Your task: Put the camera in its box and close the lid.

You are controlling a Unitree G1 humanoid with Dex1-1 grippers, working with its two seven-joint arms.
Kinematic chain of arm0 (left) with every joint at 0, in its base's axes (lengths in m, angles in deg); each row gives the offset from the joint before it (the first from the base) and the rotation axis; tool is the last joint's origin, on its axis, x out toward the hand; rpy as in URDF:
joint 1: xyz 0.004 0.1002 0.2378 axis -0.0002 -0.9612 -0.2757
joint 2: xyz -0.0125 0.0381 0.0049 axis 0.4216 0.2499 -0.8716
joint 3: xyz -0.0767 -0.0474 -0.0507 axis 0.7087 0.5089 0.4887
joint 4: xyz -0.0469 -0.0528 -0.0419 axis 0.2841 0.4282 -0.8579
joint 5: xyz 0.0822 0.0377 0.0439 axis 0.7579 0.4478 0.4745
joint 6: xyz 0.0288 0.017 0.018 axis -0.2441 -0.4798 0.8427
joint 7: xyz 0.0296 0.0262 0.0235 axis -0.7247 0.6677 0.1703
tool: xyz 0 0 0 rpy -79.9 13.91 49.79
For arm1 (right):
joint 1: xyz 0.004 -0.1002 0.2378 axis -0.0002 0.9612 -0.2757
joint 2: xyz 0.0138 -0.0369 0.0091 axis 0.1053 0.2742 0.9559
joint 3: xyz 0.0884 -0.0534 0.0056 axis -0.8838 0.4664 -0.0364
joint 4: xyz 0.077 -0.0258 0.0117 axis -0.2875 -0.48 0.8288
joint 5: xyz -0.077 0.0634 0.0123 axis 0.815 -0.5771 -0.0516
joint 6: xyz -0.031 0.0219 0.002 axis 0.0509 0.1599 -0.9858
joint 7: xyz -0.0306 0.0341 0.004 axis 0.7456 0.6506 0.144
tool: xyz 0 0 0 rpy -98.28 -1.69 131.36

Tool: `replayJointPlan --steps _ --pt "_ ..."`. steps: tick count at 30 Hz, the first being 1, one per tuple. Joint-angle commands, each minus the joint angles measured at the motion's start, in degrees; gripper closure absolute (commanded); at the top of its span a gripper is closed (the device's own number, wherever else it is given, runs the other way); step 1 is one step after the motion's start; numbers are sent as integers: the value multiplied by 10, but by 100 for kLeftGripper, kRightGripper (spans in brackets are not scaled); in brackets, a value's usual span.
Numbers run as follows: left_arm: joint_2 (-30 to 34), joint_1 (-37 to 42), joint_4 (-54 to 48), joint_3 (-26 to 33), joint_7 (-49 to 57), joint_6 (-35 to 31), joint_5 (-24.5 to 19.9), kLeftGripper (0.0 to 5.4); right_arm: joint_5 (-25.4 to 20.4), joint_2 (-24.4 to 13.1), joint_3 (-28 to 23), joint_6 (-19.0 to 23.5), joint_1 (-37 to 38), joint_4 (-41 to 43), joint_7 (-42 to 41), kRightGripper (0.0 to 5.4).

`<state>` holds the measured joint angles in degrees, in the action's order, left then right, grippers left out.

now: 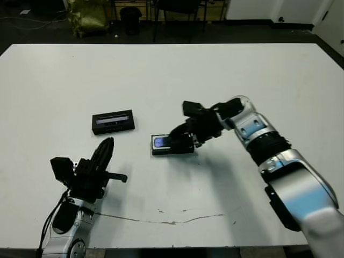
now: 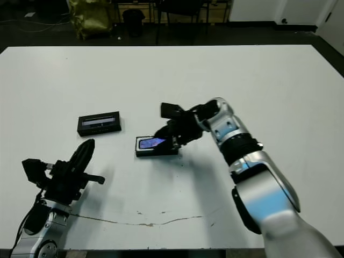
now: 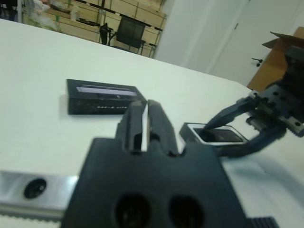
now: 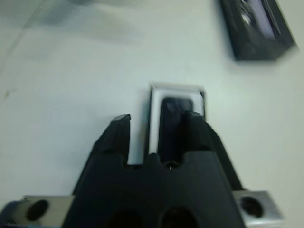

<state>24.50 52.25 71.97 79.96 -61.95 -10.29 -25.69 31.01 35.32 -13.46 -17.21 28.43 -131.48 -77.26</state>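
Nearest, at the front left of the white counter [image 1: 172, 70], the left gripper [image 1: 105, 150] hovers with its jaws narrowed to a thin slit and nothing between them, pointing toward the far side. A thin dark crack or scratch [image 1: 161, 219] runs across the counter surface near the front edge. Toward the middle sits the box [image 1: 172, 145], a shallow black tray with a white lining that shows as a pale rim in the wrist views. The camera [image 1: 160, 142], a small black block with a bluish glassy patch facing up, lies inside it along most of its length. The right gripper [image 1: 185, 137] reaches in from the right and is down over the box; its jaws are parted, one finger over the camera and the other outside the tray's wall, but whether they press on anything cannot be made out, since the fingers hide the right part of the tray. Farther back and to the left, well apart from the box, the lid [image 1: 113, 122] lies flat, black with a glossy grey-lilac strip along its top and a line of small pale print below it, too small and blurred to read. Beyond the far edge, the dark floor holds a yellowish bag [image 1: 86, 19] and chair legs [image 1: 172, 16], cut off by the frame.
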Motion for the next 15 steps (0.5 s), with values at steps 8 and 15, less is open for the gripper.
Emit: replayJointPlan --steps 8,15 --pt "2 -3 7 1 1 -4 3 540 9 -1 1 -24 -4 -29 -28 84" --pt "2 1 13 2 -1 -4 1 540 13 -9 1 2 -9 -14 -27 2"
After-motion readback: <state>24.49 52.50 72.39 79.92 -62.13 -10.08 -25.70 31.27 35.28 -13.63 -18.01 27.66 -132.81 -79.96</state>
